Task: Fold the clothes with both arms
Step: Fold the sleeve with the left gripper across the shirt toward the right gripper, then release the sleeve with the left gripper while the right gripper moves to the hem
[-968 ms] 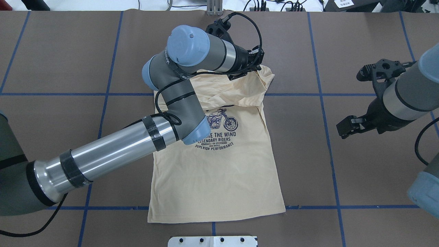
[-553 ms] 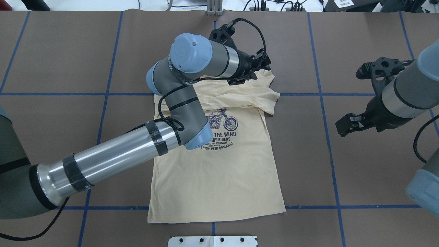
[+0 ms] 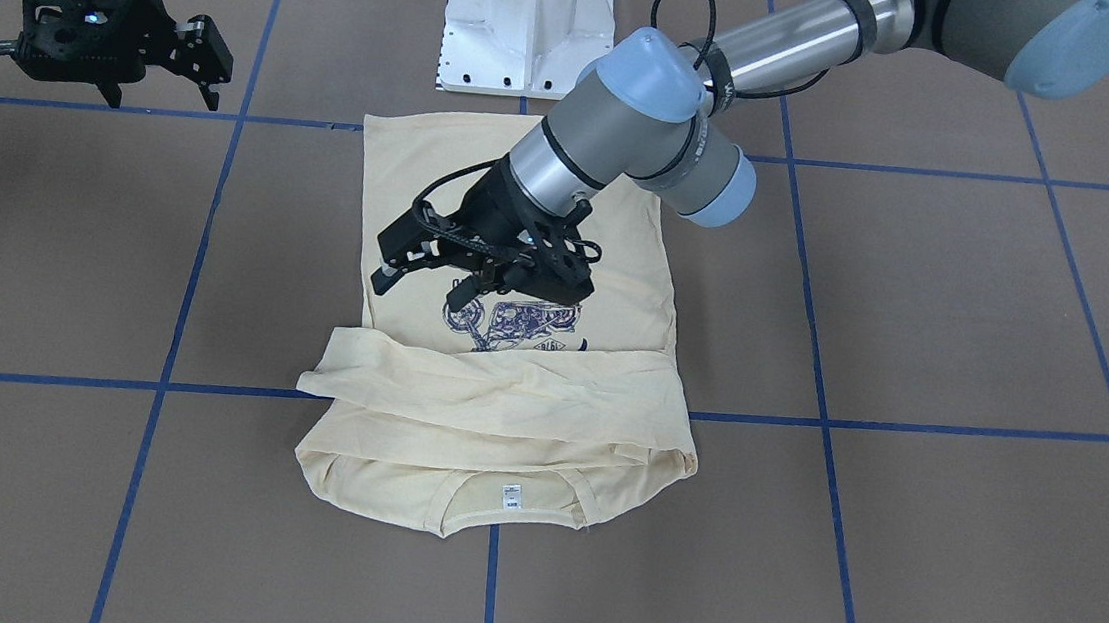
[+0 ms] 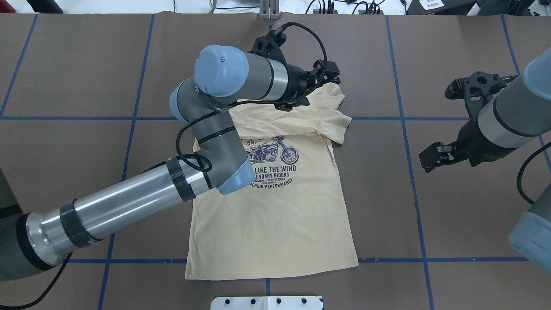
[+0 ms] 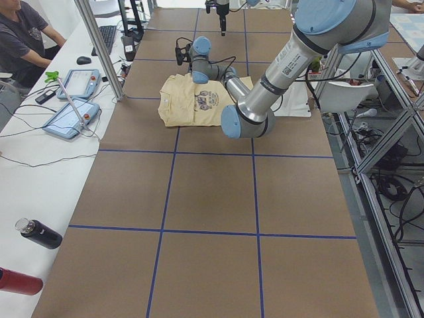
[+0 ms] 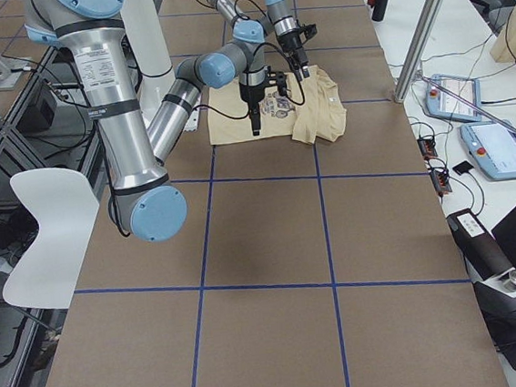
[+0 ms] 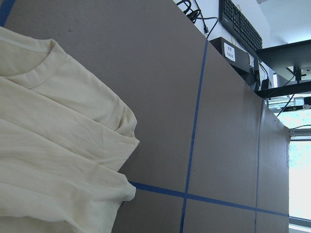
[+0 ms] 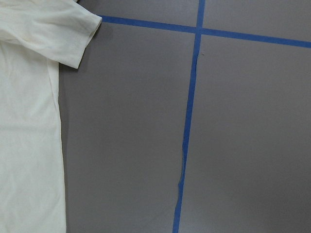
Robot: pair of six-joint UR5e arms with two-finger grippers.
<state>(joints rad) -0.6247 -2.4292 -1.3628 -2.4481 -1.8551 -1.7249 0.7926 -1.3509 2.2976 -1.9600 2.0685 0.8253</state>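
The cream-yellow shirt (image 4: 275, 215) lies flat on the brown table, print up and hem toward the robot's base. Its sleeves are folded across the chest above the navy motorcycle print (image 4: 271, 150). The collar with the white neck label (image 3: 510, 495) is at the far end. My left gripper (image 4: 323, 84) hovers open over the folded sleeves with nothing between its fingers, and the front-facing view also shows this left gripper (image 3: 416, 284). My right gripper (image 4: 434, 157) hangs open over bare table right of the shirt, apart from it. The left wrist view shows the folded sleeves, the right one the shirt's edge (image 7: 48, 145) (image 8: 24, 121).
The white pedestal base (image 3: 525, 18) stands just behind the hem. Blue tape lines (image 4: 404, 129) grid the table. A side bench holds tablets (image 5: 73, 83) and bottles (image 5: 40, 233), with a seated person (image 5: 26, 33) there. A white chair (image 6: 46, 223) stands beside the robot.
The left gripper let go of the sleeve, which dropped flat across the chest toward the shirt's right edge. The left arm then drew back a little to the left. The right arm barely moved.
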